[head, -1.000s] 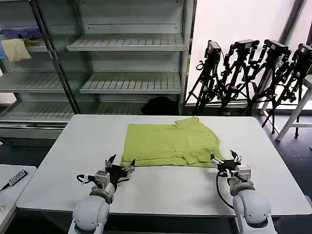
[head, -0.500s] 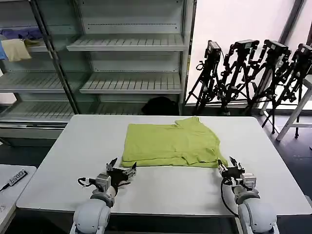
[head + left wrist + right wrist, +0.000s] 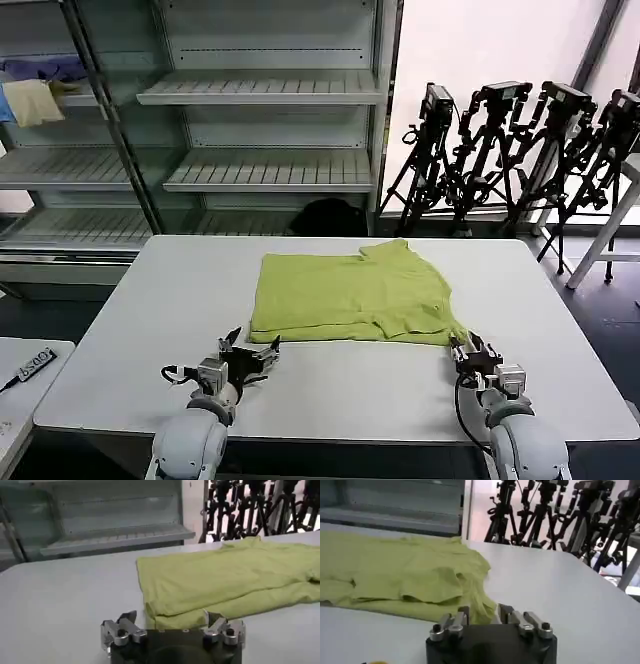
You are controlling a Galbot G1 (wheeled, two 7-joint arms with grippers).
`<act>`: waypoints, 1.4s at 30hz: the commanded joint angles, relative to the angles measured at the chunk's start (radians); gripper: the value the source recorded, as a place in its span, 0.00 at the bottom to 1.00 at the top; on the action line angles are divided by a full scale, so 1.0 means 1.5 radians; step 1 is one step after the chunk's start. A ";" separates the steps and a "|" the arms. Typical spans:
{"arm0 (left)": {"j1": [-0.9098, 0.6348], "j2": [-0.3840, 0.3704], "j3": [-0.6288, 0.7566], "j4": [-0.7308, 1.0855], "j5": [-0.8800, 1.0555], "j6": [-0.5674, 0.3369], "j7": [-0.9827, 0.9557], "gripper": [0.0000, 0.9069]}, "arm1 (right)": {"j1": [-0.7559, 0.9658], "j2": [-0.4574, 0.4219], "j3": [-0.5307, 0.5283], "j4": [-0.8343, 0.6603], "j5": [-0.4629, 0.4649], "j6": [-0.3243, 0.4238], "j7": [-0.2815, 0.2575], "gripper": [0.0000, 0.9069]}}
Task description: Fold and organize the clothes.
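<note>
Behind the white table (image 3: 330,385) stood metal shelves (image 3: 260,90), with a row of camera tripods (image 3: 520,150) at the right. One yellow-green T-shirt (image 3: 350,297) lay folded flat in the middle of the table. The left gripper (image 3: 249,352) hung just off the shirt's near left corner, jaws spread wide and empty. The right gripper (image 3: 469,347) sat at the near right corner, jaws parted and empty, close to the hem.

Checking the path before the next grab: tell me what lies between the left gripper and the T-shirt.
Nothing. In the left wrist view, only bare table separates the open left gripper from the T-shirt, whose near folded corner sits just ahead.
</note>
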 commanded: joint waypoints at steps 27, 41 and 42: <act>0.009 0.015 -0.009 -0.001 0.000 -0.004 0.016 0.00 | -0.012 -0.002 -0.003 0.021 0.025 -0.006 -0.003 0.00; 0.101 0.049 -0.065 -0.177 -0.063 0.001 0.045 0.00 | -0.079 0.003 0.010 0.177 0.135 -0.051 0.019 0.00; 0.110 0.052 -0.069 -0.190 -0.065 0.002 0.046 0.00 | -0.085 0.003 0.011 0.186 0.137 -0.052 0.019 0.00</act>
